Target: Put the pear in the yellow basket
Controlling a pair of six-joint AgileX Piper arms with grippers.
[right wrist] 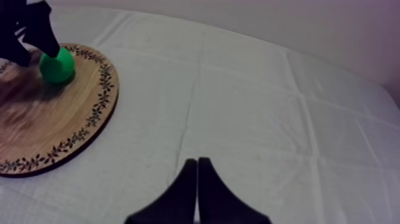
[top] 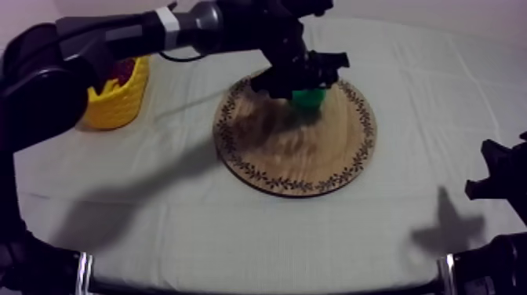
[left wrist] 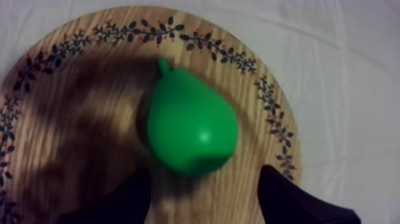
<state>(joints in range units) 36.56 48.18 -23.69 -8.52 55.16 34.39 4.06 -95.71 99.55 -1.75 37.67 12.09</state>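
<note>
The pear (top: 308,96) lies on the wooden board (top: 274,157), near its upper rim, just above the middle of the top view. It is straddled by the left gripper (top: 302,78), whose jaws are parted with one finger at each side, apparently lined up for a closing grasp. The yellow basket (top: 118,98) is set at the upper left, well apart, as the drop point. The right gripper (right wrist: 196,162) is parked low at the right, clenched on nothing, out of the way.
</note>
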